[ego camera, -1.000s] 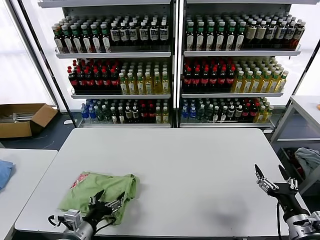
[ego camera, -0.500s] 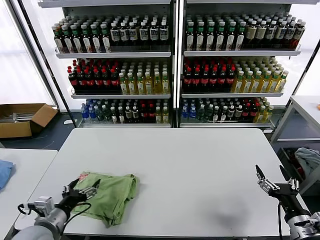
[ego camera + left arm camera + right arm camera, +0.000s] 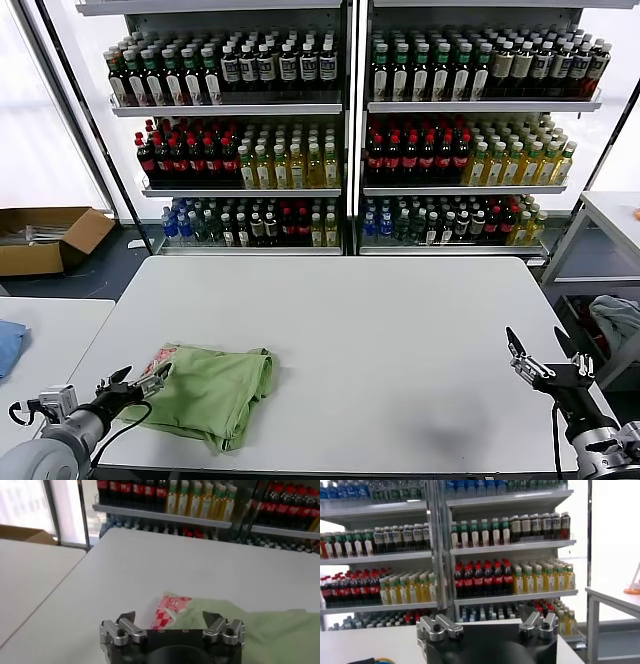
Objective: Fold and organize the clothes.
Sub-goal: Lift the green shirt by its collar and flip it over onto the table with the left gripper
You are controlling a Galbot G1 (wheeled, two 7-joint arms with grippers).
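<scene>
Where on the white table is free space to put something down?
Free: the whole stretch of the table between the green shirt and the right end effector, back to the far edge. Crowded: the near left corner, with shirt and left end effector.

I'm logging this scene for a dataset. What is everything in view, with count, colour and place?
shirt: one, light green with a red-and-white print, bunched on the table's near left part
table: one, white, in front of the robot
shelves: two units, packed with dark, red, yellow and green bottles, behind the table
cardboard box: one, brown, on the floor far left
blue cloth: one, on the side table at left
left tool: open, at the shirt's left edge
right tool: open, above the table's near right corner
</scene>
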